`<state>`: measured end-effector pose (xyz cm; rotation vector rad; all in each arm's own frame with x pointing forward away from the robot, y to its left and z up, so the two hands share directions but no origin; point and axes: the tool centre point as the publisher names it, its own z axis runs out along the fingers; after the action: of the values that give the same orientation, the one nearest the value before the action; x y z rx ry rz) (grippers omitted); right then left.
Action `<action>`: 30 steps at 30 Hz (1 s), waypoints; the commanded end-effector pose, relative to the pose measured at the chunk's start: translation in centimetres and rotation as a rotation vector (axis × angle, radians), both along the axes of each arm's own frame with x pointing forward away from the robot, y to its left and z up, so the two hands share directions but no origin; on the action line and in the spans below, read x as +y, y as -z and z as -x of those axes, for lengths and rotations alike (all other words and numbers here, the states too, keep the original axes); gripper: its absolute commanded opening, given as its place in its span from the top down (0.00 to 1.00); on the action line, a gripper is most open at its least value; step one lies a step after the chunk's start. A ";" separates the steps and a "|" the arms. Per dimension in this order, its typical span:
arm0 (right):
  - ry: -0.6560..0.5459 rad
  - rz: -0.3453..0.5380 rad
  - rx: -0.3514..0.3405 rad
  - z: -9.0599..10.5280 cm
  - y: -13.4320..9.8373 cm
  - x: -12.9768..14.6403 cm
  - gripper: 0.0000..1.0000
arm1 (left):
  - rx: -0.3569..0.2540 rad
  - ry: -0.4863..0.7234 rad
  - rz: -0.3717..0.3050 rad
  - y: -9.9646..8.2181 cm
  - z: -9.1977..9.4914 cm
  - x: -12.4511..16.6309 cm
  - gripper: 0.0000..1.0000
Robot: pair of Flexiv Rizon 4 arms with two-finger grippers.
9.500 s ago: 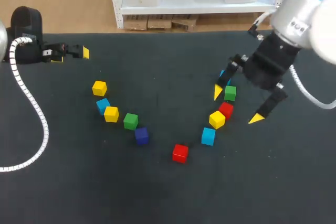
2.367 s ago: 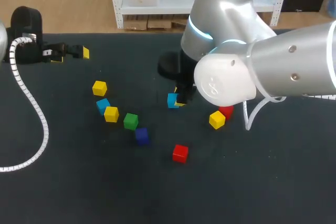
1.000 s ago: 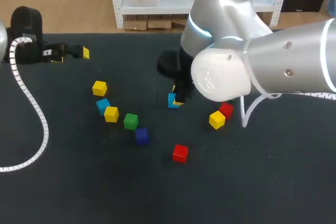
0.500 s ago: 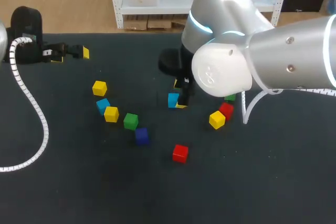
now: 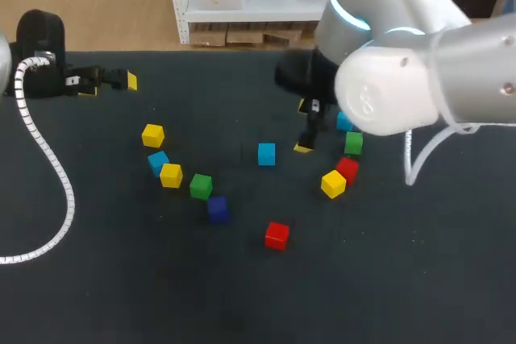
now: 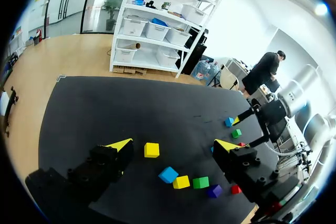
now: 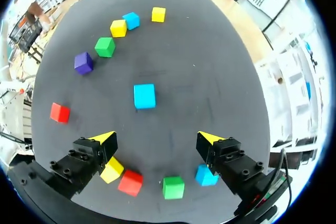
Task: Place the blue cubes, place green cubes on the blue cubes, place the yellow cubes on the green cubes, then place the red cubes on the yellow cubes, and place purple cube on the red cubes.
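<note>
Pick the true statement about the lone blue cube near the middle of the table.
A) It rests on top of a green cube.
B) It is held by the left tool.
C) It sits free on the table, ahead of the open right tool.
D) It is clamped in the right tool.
C: the blue cube stands by itself ahead of the right tool, whose fingers are spread wide and touch nothing.

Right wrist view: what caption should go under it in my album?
Open gripper above the table, a lone blue cube just ahead.
</note>
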<state>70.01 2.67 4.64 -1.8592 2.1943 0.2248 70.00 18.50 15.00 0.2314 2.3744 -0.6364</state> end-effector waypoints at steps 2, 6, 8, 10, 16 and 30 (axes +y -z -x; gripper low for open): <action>0.049 -0.002 -0.039 0.6 -1.1 -2.7 0.00 | 0.000 0.000 0.000 0.0 0.0 0.0 0.00; 0.081 0.010 -0.046 0.1 -1.5 -4.4 0.00 | 0.000 0.000 0.000 0.0 0.0 0.0 0.00; 0.104 0.009 -0.044 -0.5 -1.6 -5.4 0.00 | 0.000 0.000 0.000 0.0 0.0 0.0 0.00; 0.125 0.005 -0.042 -1.1 -1.6 -6.3 0.00 | 0.000 0.000 0.000 0.0 0.0 0.0 0.00; 0.172 -0.019 -0.044 -2.7 -1.2 -9.0 0.00 | 0.000 0.000 0.000 0.0 0.0 0.0 0.00; 0.167 -0.016 -0.040 -5.9 1.5 -11.1 0.00 | 0.000 0.000 0.000 0.0 0.0 0.0 0.00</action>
<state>74.76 -8.63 3.85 -1.6364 2.2945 0.1534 70.00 18.50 15.00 0.2314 2.3744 -0.6364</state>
